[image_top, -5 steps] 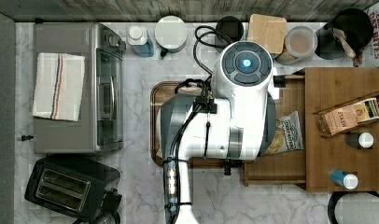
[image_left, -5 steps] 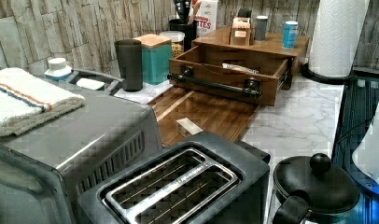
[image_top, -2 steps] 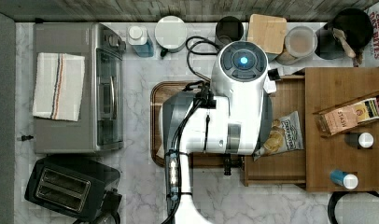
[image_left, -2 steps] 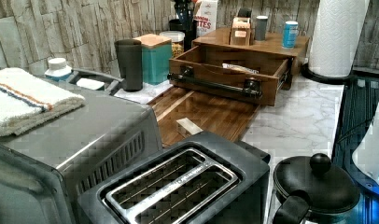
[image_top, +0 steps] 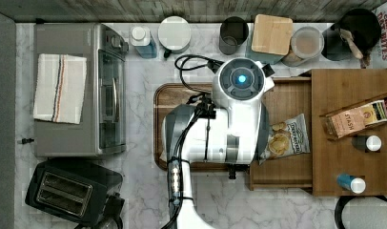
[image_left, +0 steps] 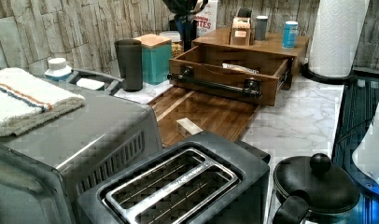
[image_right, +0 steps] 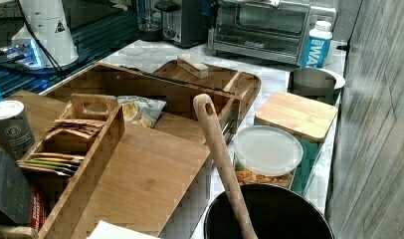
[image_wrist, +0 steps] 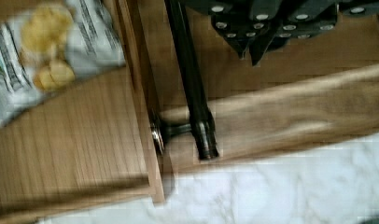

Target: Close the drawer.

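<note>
The drawer [image_top: 288, 101] stands pulled out from under the wooden cabinet top [image_top: 346, 90], toward the top view's left. A chip bag [image_top: 283, 138] lies on its floor. In the left view the drawer [image_left: 211, 73] shows a black bar handle [image_left: 214, 84] across its front panel. My arm [image_top: 229, 129] hangs over the drawer's front and the tray. In the wrist view my gripper [image_wrist: 251, 48] is shut with nothing in it, well above the handle [image_wrist: 191, 84] and the front panel [image_wrist: 140, 107].
A darker wooden tray [image_top: 182, 93] with a small block [image_left: 189, 127] lies in front of the drawer. A toaster oven [image_top: 79, 90] and a toaster [image_top: 70, 191] stand at the top view's left. Jars and canisters [image_top: 272, 36] line the back wall; a tea box [image_top: 356, 119] sits on the cabinet.
My arm has come down a little and turned. The drawer has not moved.
</note>
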Tool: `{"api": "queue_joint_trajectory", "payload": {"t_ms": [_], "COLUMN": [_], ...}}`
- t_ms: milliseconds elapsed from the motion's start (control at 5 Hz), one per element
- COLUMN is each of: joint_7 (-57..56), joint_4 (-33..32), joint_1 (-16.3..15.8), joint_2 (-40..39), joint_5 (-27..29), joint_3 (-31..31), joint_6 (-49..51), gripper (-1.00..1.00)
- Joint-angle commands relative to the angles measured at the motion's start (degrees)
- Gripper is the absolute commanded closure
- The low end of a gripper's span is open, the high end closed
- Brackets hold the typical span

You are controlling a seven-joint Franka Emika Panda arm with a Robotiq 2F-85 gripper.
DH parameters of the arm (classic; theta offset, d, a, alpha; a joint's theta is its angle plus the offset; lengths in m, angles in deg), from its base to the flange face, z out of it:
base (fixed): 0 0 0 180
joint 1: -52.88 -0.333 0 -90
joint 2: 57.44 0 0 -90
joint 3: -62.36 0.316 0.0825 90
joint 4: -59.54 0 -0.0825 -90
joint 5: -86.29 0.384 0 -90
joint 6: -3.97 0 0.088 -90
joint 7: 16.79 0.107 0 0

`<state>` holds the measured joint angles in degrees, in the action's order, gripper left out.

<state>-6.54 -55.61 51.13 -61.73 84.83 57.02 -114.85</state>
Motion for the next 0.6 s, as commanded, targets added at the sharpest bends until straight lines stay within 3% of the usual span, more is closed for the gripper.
{"api": "queue_joint_trajectory", "payload": {"t_ms": [200, 600], "joint_7": [-2.81, -1.46], "joint_4": [-5.61, -11.37], "joint_1": [-2.25, -2.33], "joint_2": [-2.15, -3.24], "joint_5": [-9.08, -12.14], "joint_3": [2.25, 1.72], "joint_6": [-5.79, -15.82], "gripper": [1.0, 1.0]}}
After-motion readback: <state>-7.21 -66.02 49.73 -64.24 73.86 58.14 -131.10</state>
